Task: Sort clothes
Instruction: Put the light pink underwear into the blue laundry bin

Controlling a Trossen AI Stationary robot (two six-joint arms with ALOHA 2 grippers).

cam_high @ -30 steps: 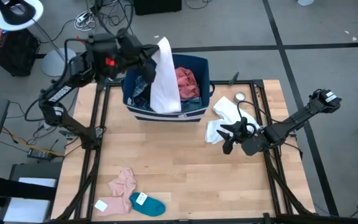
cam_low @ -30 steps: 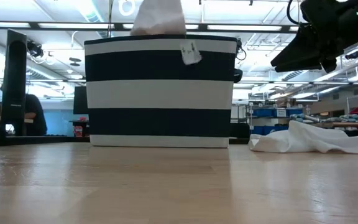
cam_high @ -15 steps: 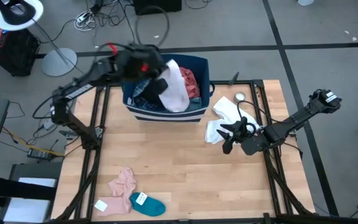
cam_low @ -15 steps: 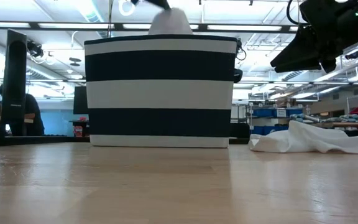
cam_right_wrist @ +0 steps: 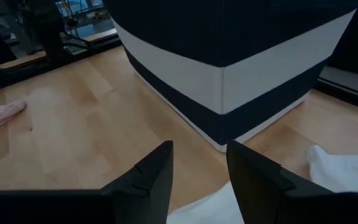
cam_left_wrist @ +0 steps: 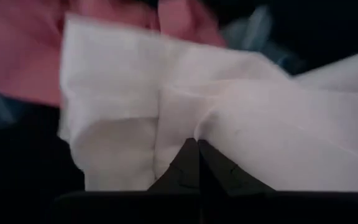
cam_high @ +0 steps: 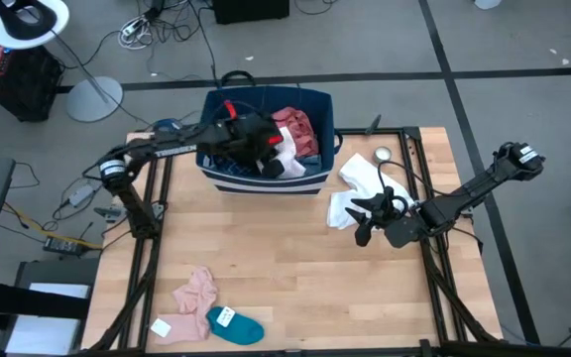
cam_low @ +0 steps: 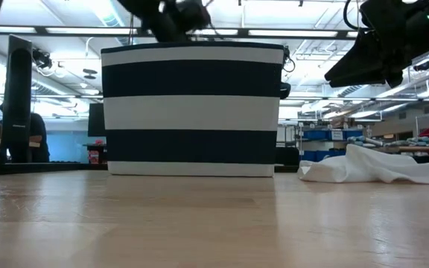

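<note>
My left gripper [cam_high: 266,157] is down inside the dark blue striped bin [cam_high: 315,177], shut on a white garment [cam_high: 287,155]. In the low view only its dark wrist [cam_low: 176,16] shows above the bin's rim. A coral-red piece [cam_high: 297,123] and blue clothes [cam_high: 222,149] lie in the bin. Another white piece [cam_high: 357,184] lies spread on the table right of the bin. My right gripper [cam_high: 367,212] hovers open at this piece's near edge. A pink piece [cam_high: 195,290], a teal sock [cam_high: 236,325] and a small white piece [cam_high: 171,326] lie on the near left of the table. My left gripper pinches a bunched fold of the white garment [cam_left_wrist: 188,127] between its shut fingertips. The fingers slant down into the bin from the table's left side. The garment lies crumpled on the other clothes in the bin, slack.
A small round metal tin [cam_high: 382,154] sits on the table right of the bin. The bin [cam_right_wrist: 229,74] stands at the far middle of the table. Bare wood [cam_high: 285,258] spreads between the bin and the near-left clothes. Black frame rails [cam_high: 153,248] run along both sides.
My left gripper has sunk from above the bin's far left corner down into the bin, tipping its fingers downward, still shut on the white garment. The garment, which hung tall above the rim, has dropped and bunched up inside the bin.
</note>
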